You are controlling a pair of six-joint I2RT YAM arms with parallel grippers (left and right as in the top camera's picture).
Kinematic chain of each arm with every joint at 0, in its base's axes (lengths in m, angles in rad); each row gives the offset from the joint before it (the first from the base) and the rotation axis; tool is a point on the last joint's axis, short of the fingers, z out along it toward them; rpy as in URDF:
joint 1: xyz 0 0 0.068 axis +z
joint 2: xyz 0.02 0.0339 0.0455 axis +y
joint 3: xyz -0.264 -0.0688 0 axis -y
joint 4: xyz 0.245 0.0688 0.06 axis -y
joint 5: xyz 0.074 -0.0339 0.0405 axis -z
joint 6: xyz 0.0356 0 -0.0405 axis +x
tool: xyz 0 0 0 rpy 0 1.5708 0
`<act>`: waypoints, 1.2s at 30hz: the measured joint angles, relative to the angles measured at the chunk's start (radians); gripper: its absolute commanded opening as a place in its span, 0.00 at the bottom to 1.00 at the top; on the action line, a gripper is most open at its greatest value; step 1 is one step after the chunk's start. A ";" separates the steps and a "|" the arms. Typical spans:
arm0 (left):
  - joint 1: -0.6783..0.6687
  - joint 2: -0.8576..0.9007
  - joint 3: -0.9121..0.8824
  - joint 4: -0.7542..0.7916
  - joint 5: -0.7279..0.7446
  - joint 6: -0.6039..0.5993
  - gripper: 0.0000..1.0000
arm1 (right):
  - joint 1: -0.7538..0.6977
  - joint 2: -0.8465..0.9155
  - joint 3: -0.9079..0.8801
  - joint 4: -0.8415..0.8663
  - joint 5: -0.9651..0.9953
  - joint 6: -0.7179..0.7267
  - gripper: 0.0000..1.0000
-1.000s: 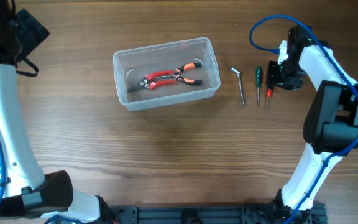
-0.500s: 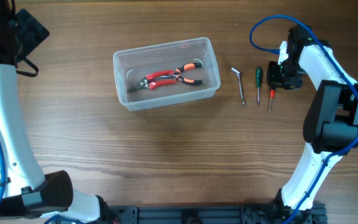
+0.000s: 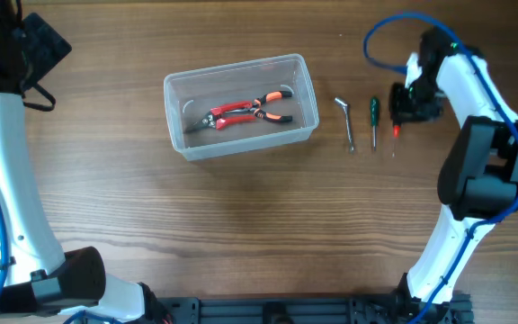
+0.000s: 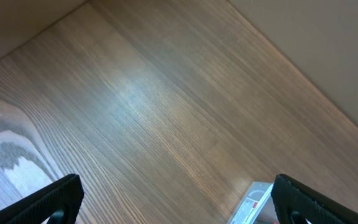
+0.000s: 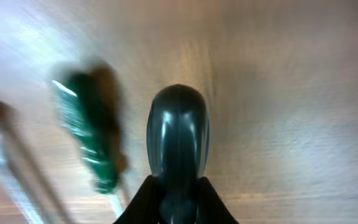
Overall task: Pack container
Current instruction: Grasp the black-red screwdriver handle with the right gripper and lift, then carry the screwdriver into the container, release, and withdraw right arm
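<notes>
Right end effector, at the right side of the desk, clenched on the dark handle end of the red screwdriver. The container stands well apart to its left and holds red-handled pliers. A green screwdriver and a socket wrench lie between them. Left end effector released, jaws wide above bare desk.
</notes>
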 measured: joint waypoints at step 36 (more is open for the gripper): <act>0.000 0.000 0.000 0.000 0.000 0.000 1.00 | 0.749 0.113 0.302 0.092 -0.352 -1.160 0.04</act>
